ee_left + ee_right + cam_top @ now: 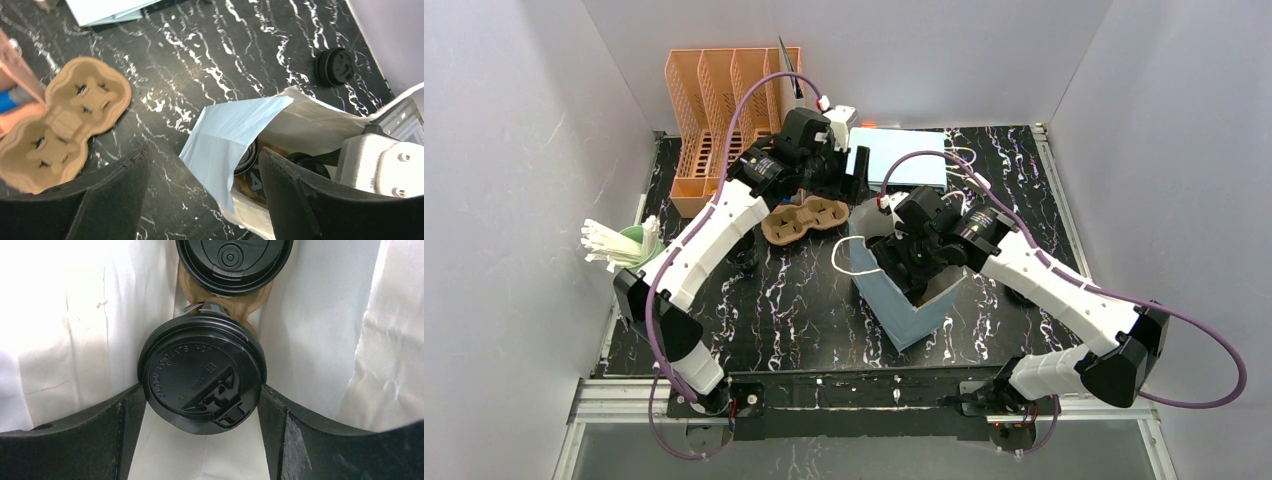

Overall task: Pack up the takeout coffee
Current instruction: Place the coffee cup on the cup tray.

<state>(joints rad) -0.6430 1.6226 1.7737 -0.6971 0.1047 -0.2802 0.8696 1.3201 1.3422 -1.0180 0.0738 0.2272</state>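
Overhead: the blue bag (914, 315) stands open on the worktop (774, 300). The right claw (909, 268) is down inside the bag's mouth. The left claw (829, 185) hangs just beyond the bag, beside an empty carrier (804, 220). The bag's contents are not visible here.

Left wrist: the left claw's fingers (100, 200) are apart and hold nothing. One loose cup (334, 66) stands on the worktop past the bag's far side.

Right wrist: two lidded cups sit upright inside the bag. The near cup (202, 375) lies directly between the right claw's spread fingers; whether they press it cannot be told. Its axis runs along the claw, so withdrawal probably calls for a straight lift. The right arm looks nearer the loose cup.
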